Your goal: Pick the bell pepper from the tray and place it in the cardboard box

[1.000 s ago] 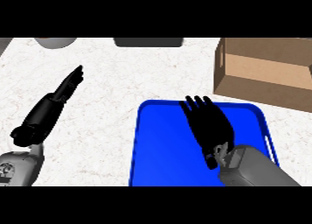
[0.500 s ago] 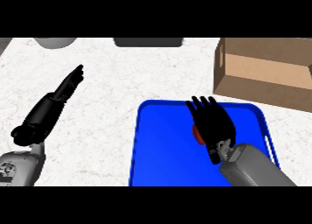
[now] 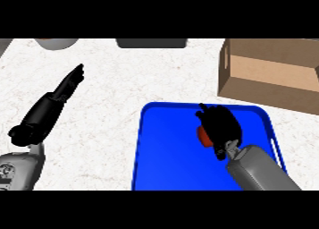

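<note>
A blue tray (image 3: pixel 168 152) lies on the counter at lower centre. On it sits a red bell pepper (image 3: pixel 204 135), mostly hidden; only its left side shows. My right hand (image 3: pixel 220 125) lies over the pepper with its fingers curling down round it. The open cardboard box (image 3: pixel 274 74) stands at the upper right, just beyond the tray's far edge. Off to the left, my left hand (image 3: pixel 68 82) rests over the counter with straight fingers pointing away, holding nothing.
A grey round container (image 3: pixel 56 43) shows at the top left edge. A dark flat object (image 3: pixel 152 43) lies at the top centre edge. White speckled counter (image 3: pixel 109 112) spreads between the left arm and the tray.
My right hand has moved slightly forward and to the right and lowered onto the tray, its fingers curling from straight to bent round the red pepper, which now shows at its left. The left arm has not moved.
</note>
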`<state>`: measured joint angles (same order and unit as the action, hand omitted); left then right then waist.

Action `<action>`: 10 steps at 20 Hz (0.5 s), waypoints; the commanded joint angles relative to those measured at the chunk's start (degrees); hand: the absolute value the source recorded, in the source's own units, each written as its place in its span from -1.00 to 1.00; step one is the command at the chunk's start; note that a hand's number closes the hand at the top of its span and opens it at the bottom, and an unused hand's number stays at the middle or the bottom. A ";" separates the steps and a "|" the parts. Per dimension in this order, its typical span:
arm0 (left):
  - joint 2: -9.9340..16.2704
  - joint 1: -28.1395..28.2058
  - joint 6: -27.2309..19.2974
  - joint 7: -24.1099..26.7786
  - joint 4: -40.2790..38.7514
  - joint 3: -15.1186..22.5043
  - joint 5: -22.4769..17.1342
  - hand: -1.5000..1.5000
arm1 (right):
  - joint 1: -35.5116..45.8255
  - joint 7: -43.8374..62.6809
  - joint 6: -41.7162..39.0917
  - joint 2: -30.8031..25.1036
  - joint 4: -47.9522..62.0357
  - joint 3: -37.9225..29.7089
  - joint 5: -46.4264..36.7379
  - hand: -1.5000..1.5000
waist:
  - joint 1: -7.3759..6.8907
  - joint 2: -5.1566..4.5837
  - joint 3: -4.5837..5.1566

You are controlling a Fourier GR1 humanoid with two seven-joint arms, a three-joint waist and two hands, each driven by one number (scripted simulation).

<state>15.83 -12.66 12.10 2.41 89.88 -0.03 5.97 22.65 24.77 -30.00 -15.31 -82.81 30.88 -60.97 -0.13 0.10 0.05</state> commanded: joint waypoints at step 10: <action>-1.30 3.14 0.76 3.70 -0.08 -0.69 2.09 0.00 | 0.70 -13.59 14.04 0.49 3.58 0.53 -8.98 1.00 | -0.14 -0.08 -0.06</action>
<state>14.90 -12.20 12.69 5.10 87.72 -0.86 7.38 23.04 14.65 -18.92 -15.15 -79.93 32.23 -68.19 -0.08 0.21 0.16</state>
